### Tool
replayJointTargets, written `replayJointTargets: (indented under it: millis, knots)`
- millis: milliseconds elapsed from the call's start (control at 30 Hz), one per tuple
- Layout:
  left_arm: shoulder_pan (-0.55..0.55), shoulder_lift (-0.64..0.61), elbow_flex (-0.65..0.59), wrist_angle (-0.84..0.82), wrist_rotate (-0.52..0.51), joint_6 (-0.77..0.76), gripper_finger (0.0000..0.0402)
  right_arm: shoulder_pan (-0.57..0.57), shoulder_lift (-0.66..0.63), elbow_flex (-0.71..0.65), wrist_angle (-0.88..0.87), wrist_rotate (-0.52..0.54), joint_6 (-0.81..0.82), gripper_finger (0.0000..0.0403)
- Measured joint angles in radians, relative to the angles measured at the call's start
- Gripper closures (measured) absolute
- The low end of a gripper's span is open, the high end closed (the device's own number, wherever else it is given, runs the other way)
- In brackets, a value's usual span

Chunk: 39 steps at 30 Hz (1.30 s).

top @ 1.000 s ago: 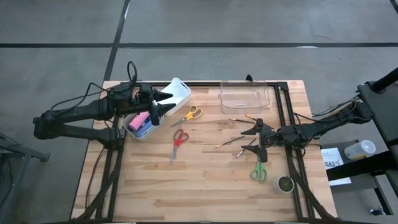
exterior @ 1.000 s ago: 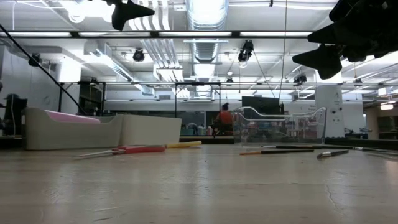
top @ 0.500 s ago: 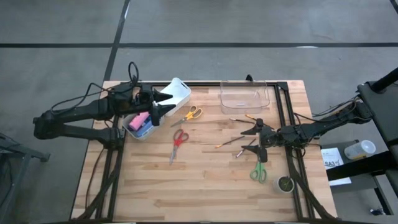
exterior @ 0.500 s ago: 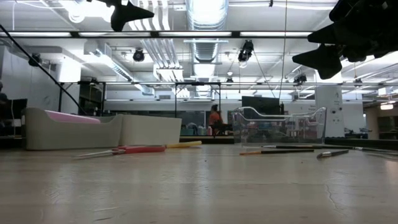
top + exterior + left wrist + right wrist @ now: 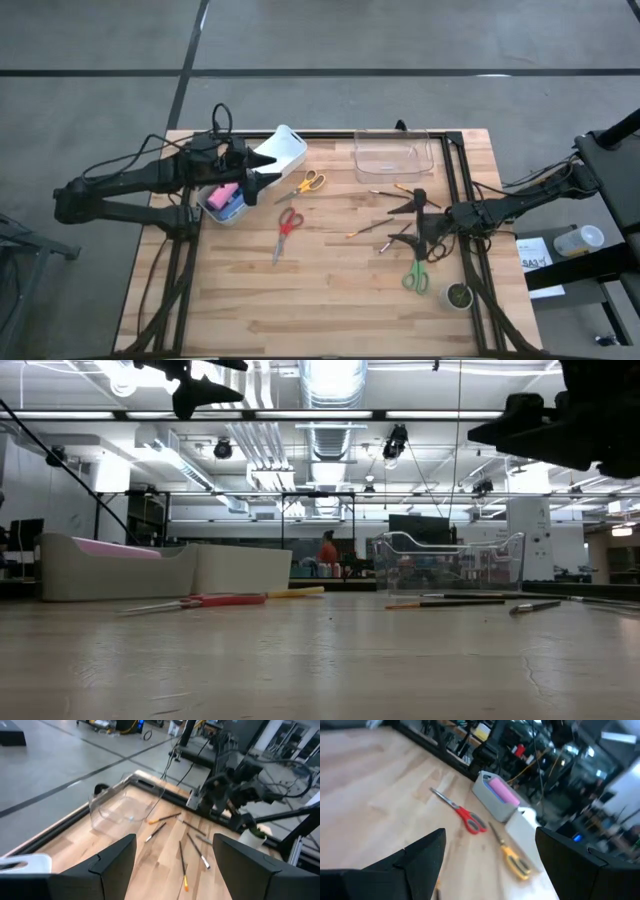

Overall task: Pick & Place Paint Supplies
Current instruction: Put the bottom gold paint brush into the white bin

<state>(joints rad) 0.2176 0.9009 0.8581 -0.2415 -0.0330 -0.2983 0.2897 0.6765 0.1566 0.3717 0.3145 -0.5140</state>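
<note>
A pink bottle point(image 5: 226, 192) already lay in the white bin point(image 5: 284, 148), while thin brown paintbrushes point(image 5: 372, 228) remained loose on the table, well apart from it. The left gripper point(image 5: 258, 172), above the bin, and the right gripper point(image 5: 406, 222), over the brushes, both hung spread and empty.

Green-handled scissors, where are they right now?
In the high view, the green-handled scissors lie near the table's right edge, just below the right pincer, beside a small round white pot.
</note>
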Motion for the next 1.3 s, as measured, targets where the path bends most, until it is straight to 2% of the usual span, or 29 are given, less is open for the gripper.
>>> replayJointTargets:
  millis: [133, 300, 433, 500, 600, 700, 867, 1000, 1300]
  knots:
    - [0.000, 0.000, 0.000, -0.048, 0.000, 0.000, 0.0130, 0.000, 0.000, 0.000, 0.000, 0.000, -0.089, 0.0096]
    - [0.000, 0.000, 0.000, -0.116, 0.000, 0.001, 0.0130, 0.000, 0.000, 0.000, 0.005, -0.004, -0.069, 0.0096]
    - [0.000, 0.000, 0.000, -0.160, 0.000, 0.003, 0.0130, 0.000, -0.001, 0.000, 0.087, 0.009, 0.196, 0.0096]
    - [0.000, 0.000, 0.000, -0.176, 0.000, 0.003, 0.0130, 0.000, -0.002, 0.000, 0.120, 0.064, 0.345, 0.0096]
    - [0.000, 0.000, 0.000, -0.185, 0.000, 0.002, 0.0130, -0.001, -0.009, 0.010, 0.106, 0.182, 0.429, 0.0096]
    - [0.000, 0.000, 0.000, -0.185, 0.000, 0.002, 0.0130, 0.000, -0.007, 0.040, 0.012, 0.200, 0.456, 0.0096]
    - [0.000, 0.000, 0.000, -0.184, 0.000, 0.002, 0.0130, -0.003, 0.026, 0.148, -0.267, 0.169, 0.426, 0.0097]
    - [0.000, 0.000, 0.000, -0.183, 0.000, 0.002, 0.0130, -0.041, 0.088, 0.228, -0.401, 0.056, 0.469, 0.0097]
    - [0.000, 0.000, 0.000, -0.183, 0.000, 0.002, 0.0130, -0.207, 0.298, 0.313, -0.439, -0.209, 0.432, 0.0097]
